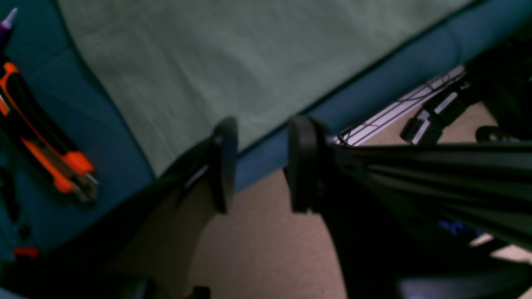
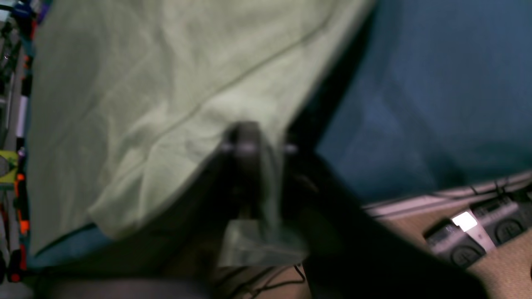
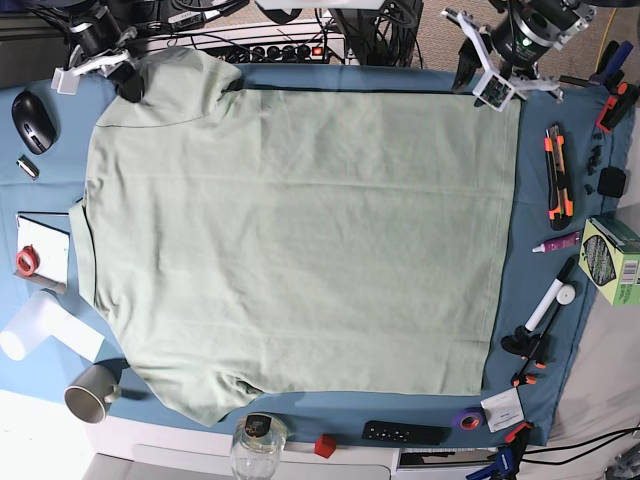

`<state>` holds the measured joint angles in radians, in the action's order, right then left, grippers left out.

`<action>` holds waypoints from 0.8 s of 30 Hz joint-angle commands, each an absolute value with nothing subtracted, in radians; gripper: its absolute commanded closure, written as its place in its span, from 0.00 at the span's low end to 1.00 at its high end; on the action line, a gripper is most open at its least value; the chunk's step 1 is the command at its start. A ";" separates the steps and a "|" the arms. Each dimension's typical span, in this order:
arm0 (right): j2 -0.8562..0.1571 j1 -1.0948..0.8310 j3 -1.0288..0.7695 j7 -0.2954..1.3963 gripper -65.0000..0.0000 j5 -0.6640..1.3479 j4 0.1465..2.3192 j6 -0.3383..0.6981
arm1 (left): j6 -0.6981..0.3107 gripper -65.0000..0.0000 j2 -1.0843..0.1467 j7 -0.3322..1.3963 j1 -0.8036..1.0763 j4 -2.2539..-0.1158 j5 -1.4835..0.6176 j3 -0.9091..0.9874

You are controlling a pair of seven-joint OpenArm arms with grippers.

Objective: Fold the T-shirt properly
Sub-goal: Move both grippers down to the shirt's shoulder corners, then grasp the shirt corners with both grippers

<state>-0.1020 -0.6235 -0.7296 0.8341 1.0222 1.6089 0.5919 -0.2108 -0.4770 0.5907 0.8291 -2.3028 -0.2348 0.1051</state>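
Left wrist view
L gripper (image 1: 259, 162): fingers (image 1: 224, 162) apart, nothing between them — released; both pads hang near the table edge, over blue cloth at the shirt's edge.
T-shirt (image 1: 232, 62): pale sage green, flat on the blue table cloth (image 1: 374, 89); its corner ends just beyond the fingertips, not touching them.
Box cutter (image 1: 45, 137): orange/black, well off to the far side of the one finger, on the cloth.

Right wrist view
R gripper (image 2: 257, 145): blurred; fingers clenched on a pinch of T-shirt (image 2: 137, 104) fabric — a fold of green runs down betw. the pads and hangs below them.
Shirt rest: spreads up and away from the fingertips, creased, one seam line running diagonally.
Cloth (image 2: 436, 83): bare blue on the other side of the fingers.

Base view
T-shirt (image 3: 300, 240): spread flat, covers most of the blue cloth (image 3: 530, 200); sleeves toward the view's left side.
R gripper (image 3: 128, 82): at the shirt's top-left corner, closed on the sleeve fabric there.
L gripper (image 3: 492, 90): at the shirt's top-right corner, just off the hem edge; no fabric in it.
Near L fingers: box cutter (image 3: 556, 175) on bare cloth beside the shirt edge.
Near R fingers: computer mouse. Far from both: grey mug (image 3: 92, 395), glass (image 3: 258, 455) along the other edges.
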 commanded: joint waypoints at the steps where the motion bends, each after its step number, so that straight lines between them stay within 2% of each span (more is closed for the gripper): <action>1: -0.108 -0.637 -0.726 0.876 1.00 0.974 1.611 0.580 | -0.198 0.67 -0.484 0.583 0.826 -2.319 -0.236 0.119; 4: -0.109 -0.637 -0.726 0.876 1.00 0.968 1.611 0.580 | -0.198 0.66 -0.482 0.591 0.802 -2.299 -0.255 0.188; 8: -0.109 -0.637 -0.726 0.876 1.00 0.968 1.611 0.580 | -0.220 0.66 -0.482 0.621 0.780 -2.241 -0.385 0.342; 14: -0.109 -0.636 -0.726 0.871 1.00 0.968 1.611 0.580 | -0.375 0.67 -0.481 0.678 0.778 -2.104 -0.676 0.558; 19: -0.109 -0.634 -0.726 0.871 1.00 0.970 1.611 0.580 | -0.490 0.67 -0.447 0.781 0.727 -1.954 -0.889 0.612; 24: -0.109 -0.634 -0.726 0.873 1.00 0.971 1.611 0.580 | -0.522 0.66 -0.407 0.823 0.653 -1.863 -0.974 0.611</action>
<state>-0.1020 -0.6228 -0.7269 0.8333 1.0122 1.6093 0.5926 -0.5167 -0.3923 0.8371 0.6468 -1.8496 -0.9489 0.6025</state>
